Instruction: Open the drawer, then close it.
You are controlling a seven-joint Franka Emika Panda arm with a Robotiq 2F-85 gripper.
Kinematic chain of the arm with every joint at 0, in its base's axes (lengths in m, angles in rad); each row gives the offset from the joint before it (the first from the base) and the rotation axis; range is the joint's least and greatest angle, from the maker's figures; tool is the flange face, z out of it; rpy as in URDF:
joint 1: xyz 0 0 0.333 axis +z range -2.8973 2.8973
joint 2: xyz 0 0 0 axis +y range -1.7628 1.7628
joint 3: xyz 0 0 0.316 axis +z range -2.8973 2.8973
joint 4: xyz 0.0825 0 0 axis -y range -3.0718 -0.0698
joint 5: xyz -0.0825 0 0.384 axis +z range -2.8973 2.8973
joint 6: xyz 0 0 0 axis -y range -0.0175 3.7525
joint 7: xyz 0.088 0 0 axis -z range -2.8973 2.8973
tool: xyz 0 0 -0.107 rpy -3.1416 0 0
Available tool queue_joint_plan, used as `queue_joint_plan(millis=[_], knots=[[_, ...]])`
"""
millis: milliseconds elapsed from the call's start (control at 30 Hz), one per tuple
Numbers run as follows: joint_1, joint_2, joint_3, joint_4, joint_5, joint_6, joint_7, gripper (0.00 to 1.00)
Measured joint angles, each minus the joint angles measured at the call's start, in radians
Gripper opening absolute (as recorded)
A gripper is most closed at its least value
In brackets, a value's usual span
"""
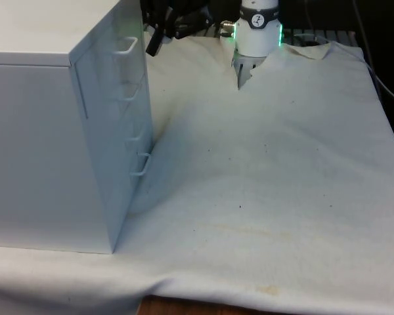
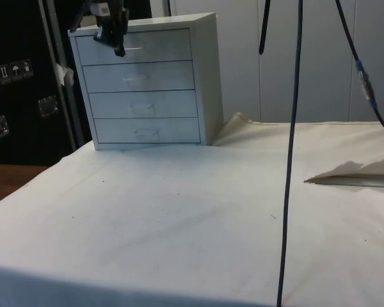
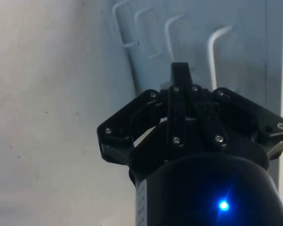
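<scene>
White cloth (image 1: pixel 262 197) lies before the closed chest (image 2: pixel 147 83); clenched pincer (image 2: pixel 118 48) hovers at its top drawer (image 2: pixel 134 47).

White cloth (image 1: pixel 282 170) covers the table, wrinkled, with faint yellowish stains near the front edge. Bare wood (image 1: pixel 184 305) shows below the cloth hem. Side view: black cable (image 2: pixel 292 153) hangs vertically in foreground; dark cabinets (image 2: pixel 19 77) behind.

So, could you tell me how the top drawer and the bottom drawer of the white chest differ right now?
The top drawer has the gripper hanging just in front of it, near its handle; the bottom drawer has nothing near it. The top drawer sits under the chest's lid, the bottom one just above the cloth. Both are white, look shut, and carry a small wire handle.
</scene>
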Motion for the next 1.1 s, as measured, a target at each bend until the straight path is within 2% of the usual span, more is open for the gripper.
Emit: queue_joint_plan(millis=[333, 500, 600, 633, 700, 833, 1033, 1100], knots=[[0.001, 0.000, 0.008, 0.004, 0.085, 0.007, -0.001, 0.00], [0.005, -0.003, 0.008, 0.006, 0.097, 0.006, 0.004, 0.00], [0.015, -0.014, 0.008, 0.004, 0.098, 0.002, 0.020, 0.00], [0.024, -0.024, 0.008, 0.000, 0.097, 0.002, 0.030, 0.00], [0.032, -0.033, 0.008, -0.003, 0.095, 0.002, 0.040, 0.00], [0.041, -0.041, 0.008, -0.006, 0.093, 0.002, 0.054, 0.00], [0.069, -0.043, 0.009, -0.017, 0.088, 0.002, 0.104, 0.00], [0.071, -0.043, 0.009, -0.018, 0.088, 0.002, 0.109, 0.00]])
